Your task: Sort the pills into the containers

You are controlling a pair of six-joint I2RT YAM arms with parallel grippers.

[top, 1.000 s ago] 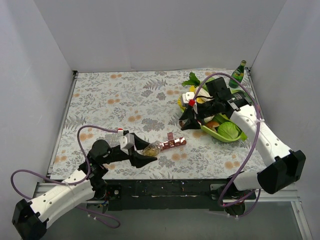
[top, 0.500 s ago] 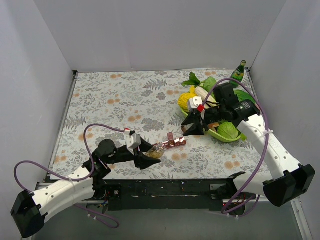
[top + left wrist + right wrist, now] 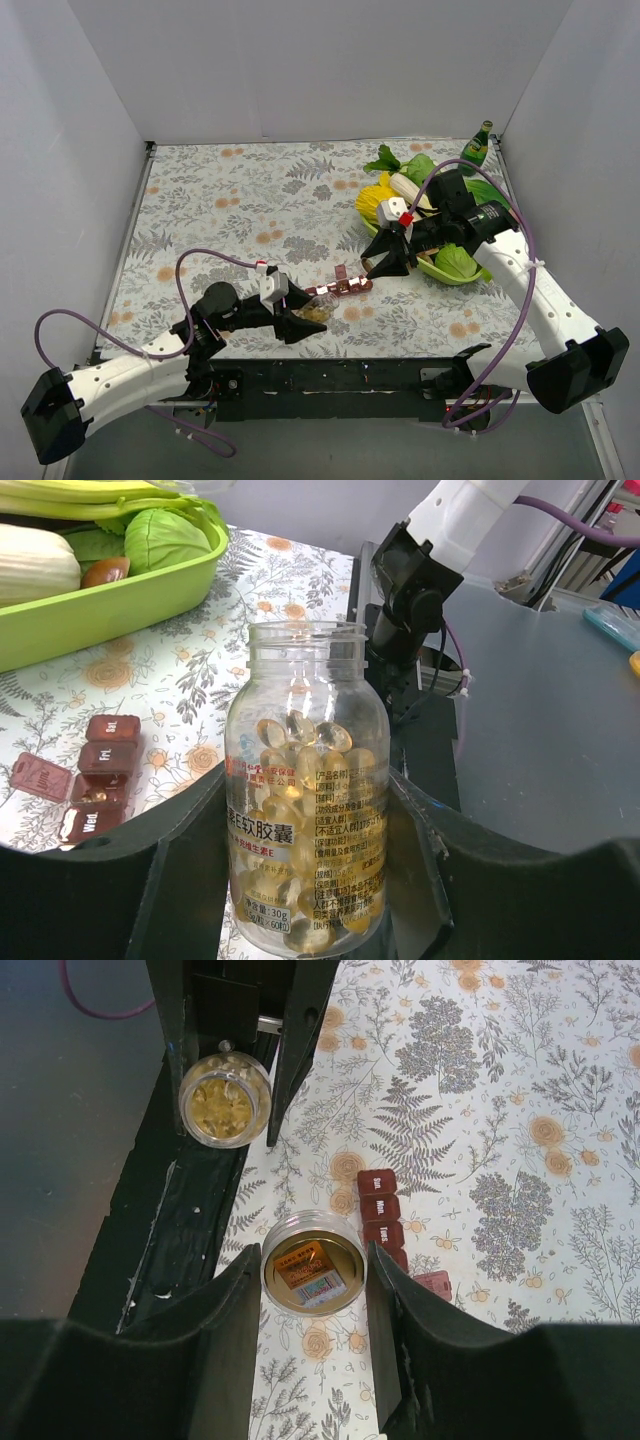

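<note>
Close to the near edge of the worktop, about midway along it, the left gripper is clamped on a clear, uncapped pill jar, one finger pressed to each side. The overhead view shows the jar tipped over with its mouth toward the middle of the worktop. The pills are amber softgels, heaped inside and filling the jar to roughly its shoulder.

Just beyond the jar's mouth lies the pill organiser, a short row of dark-red compartments with white lettering on the lids. It rests on the floral tablecloth, and one flap is folded out to the side.

At the organiser's right end, the right gripper hangs above the cloth and grips the jar's gold lid between its fingers. The lid's top faces the wrist camera.

Farther back, toward the right edge, sits a green tray of vegetables. A green glass bottle stands upright in the far right corner.
</note>
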